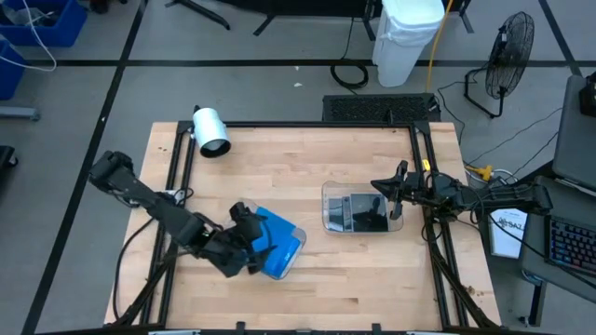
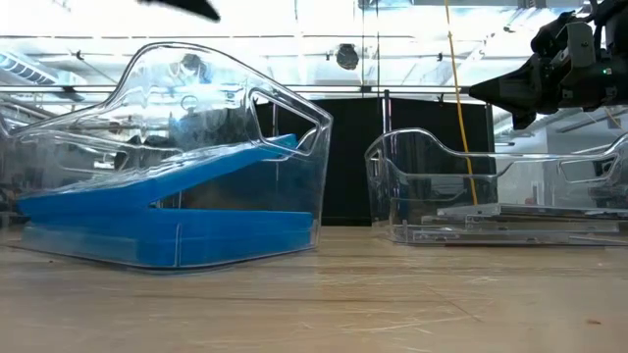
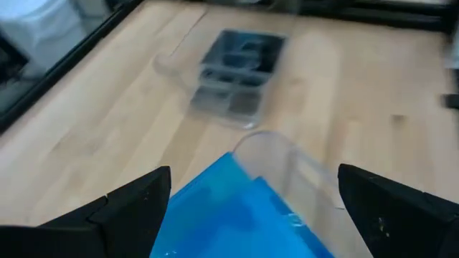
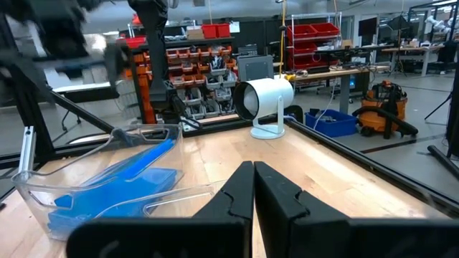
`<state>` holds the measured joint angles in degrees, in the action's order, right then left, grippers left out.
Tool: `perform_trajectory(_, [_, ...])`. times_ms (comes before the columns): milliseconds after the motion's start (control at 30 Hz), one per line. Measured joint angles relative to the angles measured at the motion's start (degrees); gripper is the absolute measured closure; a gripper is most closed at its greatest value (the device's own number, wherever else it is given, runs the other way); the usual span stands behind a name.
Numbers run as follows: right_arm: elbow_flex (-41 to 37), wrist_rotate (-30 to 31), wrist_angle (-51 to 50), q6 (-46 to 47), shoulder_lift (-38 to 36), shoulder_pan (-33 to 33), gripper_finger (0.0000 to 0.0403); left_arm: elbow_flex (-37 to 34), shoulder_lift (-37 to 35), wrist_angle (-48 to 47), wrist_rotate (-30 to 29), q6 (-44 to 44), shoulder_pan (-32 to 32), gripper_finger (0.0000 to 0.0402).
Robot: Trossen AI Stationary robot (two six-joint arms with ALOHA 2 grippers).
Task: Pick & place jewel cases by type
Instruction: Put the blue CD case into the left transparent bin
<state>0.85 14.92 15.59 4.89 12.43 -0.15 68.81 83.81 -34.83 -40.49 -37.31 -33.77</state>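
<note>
Two clear plastic trays were seen on the wooden table [image 1: 307, 149], each loaded with jewel cases sorted by colour. The left tray [image 1: 291, 249], near the table's front edge, was filled with bright blue jewel cases [image 1: 276, 244]; from the low view, one blue case [image 2: 147, 181] was shown tilted, its raised end propped against the tray's wall above a flat blue stack [image 2: 177, 235]. The right tray [image 1: 328, 207], near the table's middle and well apart from the first, was found to hold the dark translucent jewel cases [image 1: 365, 212], laid flat inside it.

The left claw [image 1: 250, 244] was pictured at the blue tray's near end with its fingers [image 3: 129, 215] spread wide well above the tray and the blue cases; nothing was seen gripped between them. The right claw [image 1: 391, 189] was held raised at the far side of the dark-case tray, its two fingers [image 4: 276, 197] pressed together with nothing between them.

A white cylindrical device [image 1: 211, 131] on a small stand was left near the table's rear left corner. Beyond the table, a white bin [image 1: 405, 37] and a floor fan [image 1: 507, 51] were recorded on the floor, and shelving with red boxes [image 4: 215, 30] was visible in the room behind.
</note>
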Motion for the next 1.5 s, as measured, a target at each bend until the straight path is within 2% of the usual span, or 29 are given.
perform_trajectory(167, [0.0, 0.0, 0.0, 0.0, 0.0, 0.0, 0.0399, -10.5, 1.4, 12.1, -0.2, -5.6, 3.3, 0.0002])
perform_trajectory(333, [0.0, 0.0, 0.0, 0.0, 0.0, 0.0, 0.0399, -18.9, 1.5, 25.4, 3.6, -6.4, 7.4, 0.0002])
perform_trajectory(600, [0.0, 0.0, 0.0, 0.0, 0.0, 0.0, 0.0399, -25.5, 3.0, 37.5, 11.6, -10.9, 14.0, 0.0002])
perform_trajectory(867, [0.0, 0.0, -0.1, 0.0, 0.0, 0.0, 0.0399, -26.0, 4.6, 36.5, 12.5, -9.2, 15.6, 0.0002])
perform_trajectory(1033, [0.0, 0.0, 0.0, 0.0, 0.0, 0.0, 0.0399, -23.8, 4.2, 33.9, 14.1, -6.8, 14.7, 0.0002])
perform_trajectory(1100, [0.0, 0.0, 0.0, 0.0, 0.0, 0.0, 0.0399, -22.7, 4.2, 33.7, 16.4, -6.6, 14.2, 0.0002])
perform_trajectory(1300, [0.0, 0.0, 0.0, 0.0, 0.0, 0.0, 0.0399, -20.3, 4.2, 34.9, 30.3, -10.0, 14.1, 0.0002])
perform_trajectory(1500, [0.0, 0.0, 0.0, 0.0, 0.0, 0.0, 0.0399, -20.3, 4.2, 36.0, 36.1, -14.2, 14.1, 0.0002])
